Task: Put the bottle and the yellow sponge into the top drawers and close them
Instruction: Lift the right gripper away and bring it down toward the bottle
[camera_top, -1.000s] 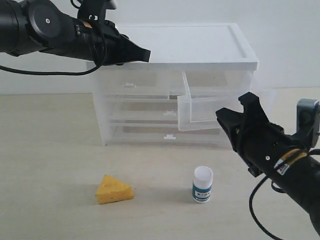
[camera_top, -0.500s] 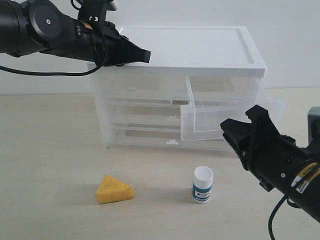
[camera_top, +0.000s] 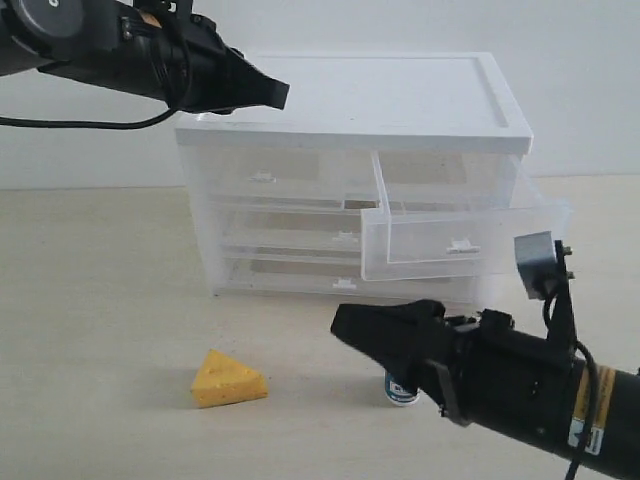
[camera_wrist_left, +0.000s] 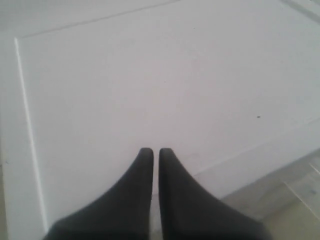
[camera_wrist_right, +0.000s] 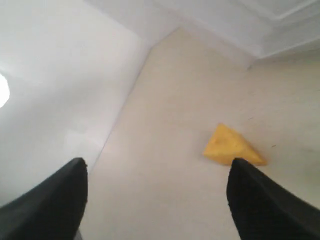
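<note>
From the exterior view, my left pincer (camera_top: 276, 95) hangs clenched on nothing, just over the front left edge of the cabinet (camera_top: 400, 95). The left top drawer (camera_top: 262, 175) sits shut below it. My right pincer (camera_top: 345, 325) is low over the table (camera_top: 100, 300). The yellow sponge (camera_top: 229, 379) lies ahead of its tips and apart from them. The bottle (camera_top: 401, 392) is mostly hidden by the pincer's body — only its base shows. The right top drawer (camera_top: 455, 245) stands pulled out, above that pincer.

In the left wrist view, the left pincer (camera_wrist_left: 152, 150) has its fingers pressed together over the cabinet's white top.

In the right wrist view, the right pincer (camera_wrist_right: 157, 162) is released — fingers wide apart with nothing between — and the sponge (camera_wrist_right: 232, 146) lies ahead on the table (camera_wrist_right: 175, 100).
</note>
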